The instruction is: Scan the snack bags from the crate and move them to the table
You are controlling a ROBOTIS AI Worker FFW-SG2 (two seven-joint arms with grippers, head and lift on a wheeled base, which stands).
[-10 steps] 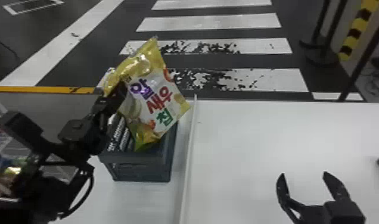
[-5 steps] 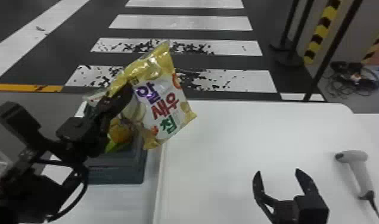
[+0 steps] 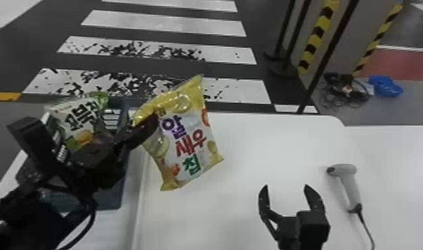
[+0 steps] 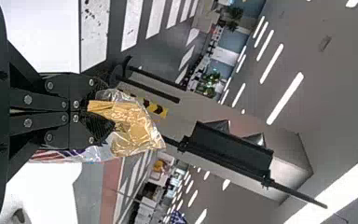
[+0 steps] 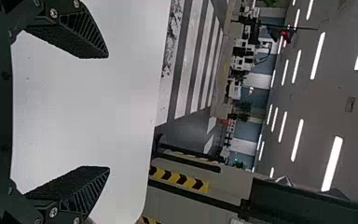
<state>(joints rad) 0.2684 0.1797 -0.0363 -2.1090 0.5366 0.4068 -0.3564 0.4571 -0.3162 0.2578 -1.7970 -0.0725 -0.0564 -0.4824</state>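
Behind the white table (image 3: 237, 206), the dark floor carries wide crosswalk stripes (image 3: 161, 25), and a yellow-and-black hazard band (image 3: 317, 35) is at the right side of the head view. The yellow-and-white chip bag (image 3: 192, 143) is held up by the left gripper (image 4: 93, 111), whose two fingers are closed together on the bag's yellow upper part. One second ago this bag was above the dark crate (image 3: 116, 194); now it has moved to the right, past the crate's side, and hangs over the near-left part of the table. The head view has also turned to the right, so the handheld barcode scanner (image 3: 349, 183) is now seen in full, lying on the table.

For the task, I judge that taking out this bag is done, but its scanning and its placing remain. A green-and-white snack bag (image 3: 79, 121) is in the crate. The right gripper (image 3: 286, 187) waits empty above the table, with its fingers wide apart, near the scanner. Probably it should take the scanner next.
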